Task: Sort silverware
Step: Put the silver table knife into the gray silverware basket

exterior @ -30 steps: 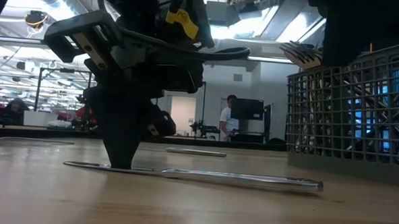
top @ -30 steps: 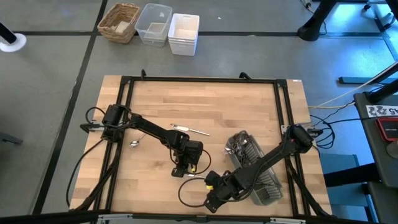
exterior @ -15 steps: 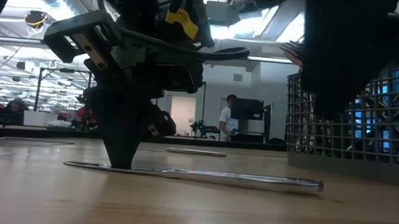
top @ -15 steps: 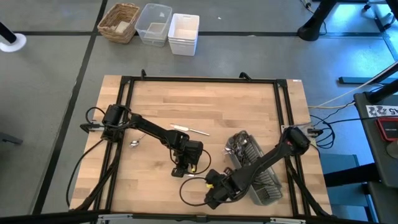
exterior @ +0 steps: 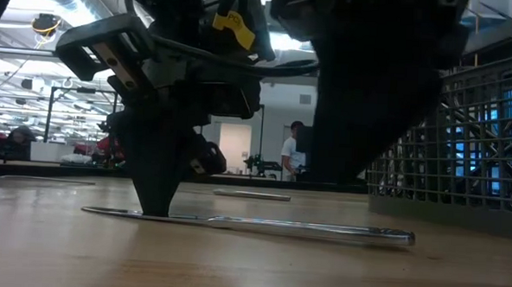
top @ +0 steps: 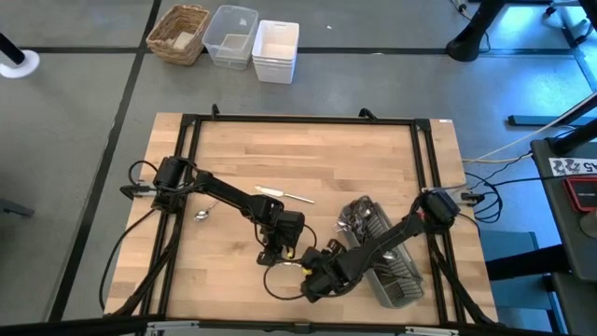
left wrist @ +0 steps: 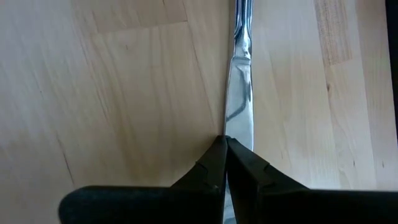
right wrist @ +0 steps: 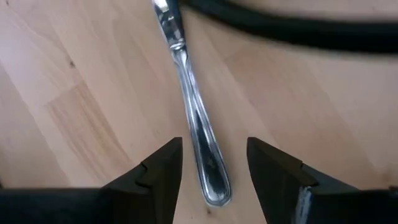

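The silverware here is chiefly a slim, mirror-bright metal table knife lying flat on the pale, plank-grained wooden table; its smooth blade tapers into a rounded, teardrop-ended handle. The left gripper, matte black with wedge-shaped fingers, presses its tips together, fully closed, down on the blade. The right gripper hangs just over the handle with its blunt dark fingers spread wide either side, not touching it. More shiny cutlery fills the grey slatted plastic caddy beside the right arm. A small spoon and another thin utensil lie apart on the wood.
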`<state>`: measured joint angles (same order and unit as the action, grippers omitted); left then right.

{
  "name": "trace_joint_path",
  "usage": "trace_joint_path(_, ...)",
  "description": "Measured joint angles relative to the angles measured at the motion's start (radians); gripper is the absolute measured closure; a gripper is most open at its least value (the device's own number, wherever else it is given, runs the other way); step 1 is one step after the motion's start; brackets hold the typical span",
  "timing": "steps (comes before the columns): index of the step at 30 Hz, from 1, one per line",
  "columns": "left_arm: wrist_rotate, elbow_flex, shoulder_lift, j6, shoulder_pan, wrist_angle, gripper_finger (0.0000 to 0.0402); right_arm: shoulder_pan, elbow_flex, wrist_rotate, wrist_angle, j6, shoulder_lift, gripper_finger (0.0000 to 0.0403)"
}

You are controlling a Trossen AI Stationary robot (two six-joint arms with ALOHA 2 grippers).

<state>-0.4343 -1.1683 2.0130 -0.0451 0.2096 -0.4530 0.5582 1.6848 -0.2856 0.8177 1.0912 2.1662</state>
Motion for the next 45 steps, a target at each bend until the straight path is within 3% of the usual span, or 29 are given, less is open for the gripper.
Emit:
trace_joint_path(12, 0.000, 0.000, 0.000, 0.020, 0.000, 0.000, 0.0396, -0.096, 0.000, 0.204, -0.005, -0.030, 0.000, 0.0203)
trace_joint_path(22, 0.000, 0.000, 0.000, 0.020, 0.000, 0.000, 0.0396, -0.114, 0.000, 0.218, -0.012, -0.194, 0.009, 0.0124)
trace_joint_path(26, -0.001, 0.000, 0.000, 0.025, 0.000, -0.001, 0.0396, -0.114, -0.007, 0.215, -0.016, -0.263, 0.028, 0.0121)
trace_joint_path(45, -0.006, 0.002, -0.026, -0.024, -0.043, 0.004, 0.0396, -0.073, -0.057, 0.237, -0.093, -0.225, 0.029, 0.0120)
